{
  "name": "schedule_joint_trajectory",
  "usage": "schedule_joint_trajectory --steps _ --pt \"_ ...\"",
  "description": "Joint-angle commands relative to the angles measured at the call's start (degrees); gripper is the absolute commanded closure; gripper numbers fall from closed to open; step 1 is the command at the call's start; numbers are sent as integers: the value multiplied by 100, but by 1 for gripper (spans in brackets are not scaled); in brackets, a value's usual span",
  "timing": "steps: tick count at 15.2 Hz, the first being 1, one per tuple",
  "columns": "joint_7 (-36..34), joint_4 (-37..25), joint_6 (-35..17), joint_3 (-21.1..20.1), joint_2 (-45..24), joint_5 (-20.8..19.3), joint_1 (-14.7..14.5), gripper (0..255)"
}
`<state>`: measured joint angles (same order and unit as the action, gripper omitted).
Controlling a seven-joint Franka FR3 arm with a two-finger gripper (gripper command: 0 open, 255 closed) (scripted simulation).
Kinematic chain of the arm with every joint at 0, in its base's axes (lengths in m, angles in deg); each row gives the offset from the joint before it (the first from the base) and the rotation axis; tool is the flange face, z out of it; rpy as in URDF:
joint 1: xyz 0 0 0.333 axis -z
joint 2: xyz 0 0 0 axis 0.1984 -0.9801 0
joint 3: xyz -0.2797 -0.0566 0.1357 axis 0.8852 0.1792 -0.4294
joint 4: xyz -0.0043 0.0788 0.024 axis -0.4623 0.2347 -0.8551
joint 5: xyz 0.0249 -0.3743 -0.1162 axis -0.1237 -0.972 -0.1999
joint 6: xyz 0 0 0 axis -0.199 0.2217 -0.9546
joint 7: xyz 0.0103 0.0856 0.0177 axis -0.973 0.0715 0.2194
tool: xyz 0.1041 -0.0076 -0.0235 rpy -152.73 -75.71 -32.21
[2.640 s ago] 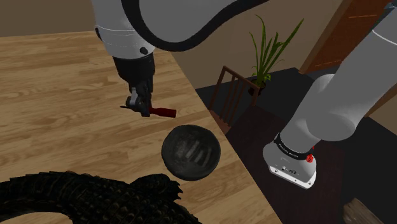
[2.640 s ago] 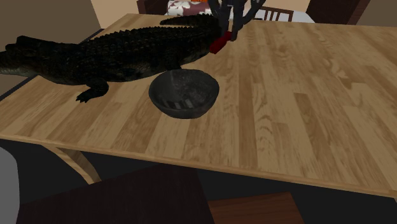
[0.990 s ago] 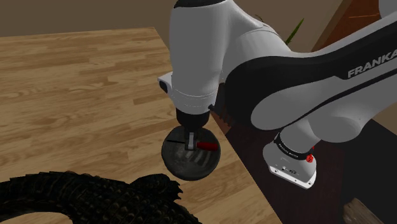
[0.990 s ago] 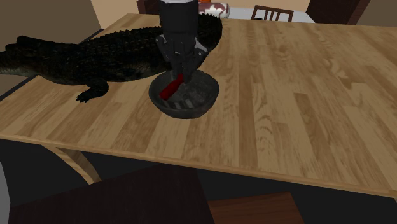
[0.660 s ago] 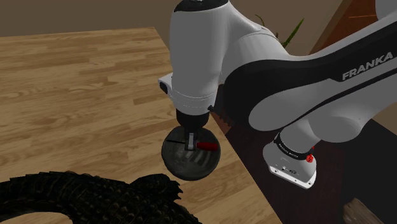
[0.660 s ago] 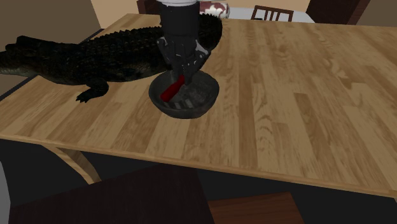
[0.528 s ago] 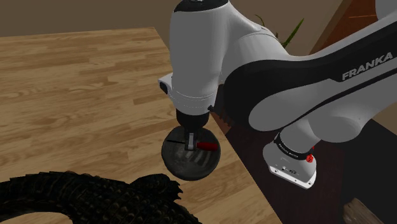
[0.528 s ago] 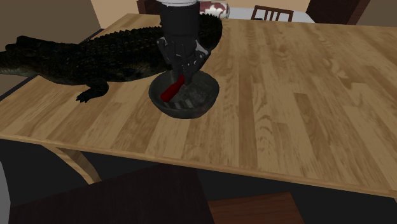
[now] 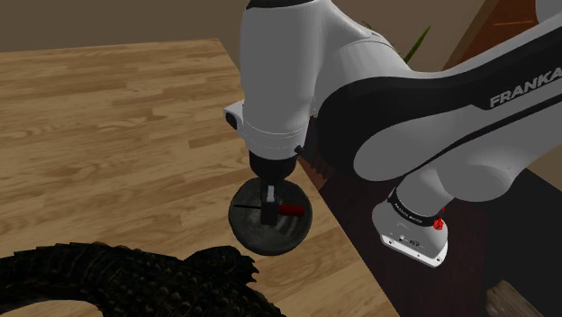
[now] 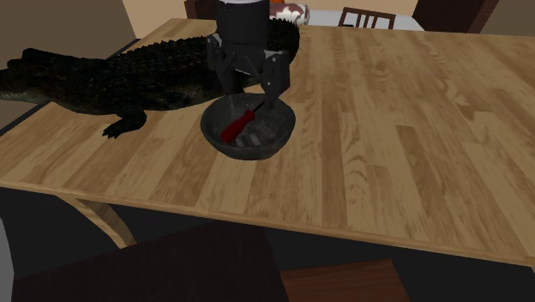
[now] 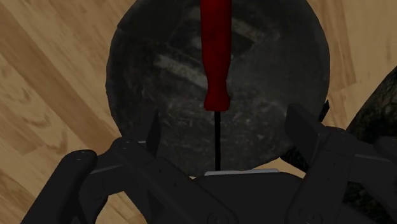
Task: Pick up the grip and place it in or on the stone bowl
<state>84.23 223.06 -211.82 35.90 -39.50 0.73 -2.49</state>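
Pincer [image 10: 250, 93] pointed straight down over the dark bowl [image 10: 249, 151], its fingers spread apart; the red-handled grip [image 10: 233, 127] lay loose inside.

White arm [image 9: 297, 81] with dark joints, FRANKA lettering [image 9: 524, 91], and an all-black tool [image 10: 250, 94].

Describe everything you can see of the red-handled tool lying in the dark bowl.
The tool has a smooth, glossy red handle with a rounded end and a thin black shaft. It lies slanted inside the dark, rough, stone-like bowl, resting on the bowl's inner surface. The end effector hangs open just above it, with the fingers spread apart and not clasping it.
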Motion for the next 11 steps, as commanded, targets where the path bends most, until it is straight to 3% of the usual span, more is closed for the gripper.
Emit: schedule_joint_trajectory --steps 1,3,11 --pt "13 -195 346 90 152 -6 -17 0" --pt "28 -439 728 195 294 -29 -22 0" --pt "27 -439 728 197 294 -30 -24 0"
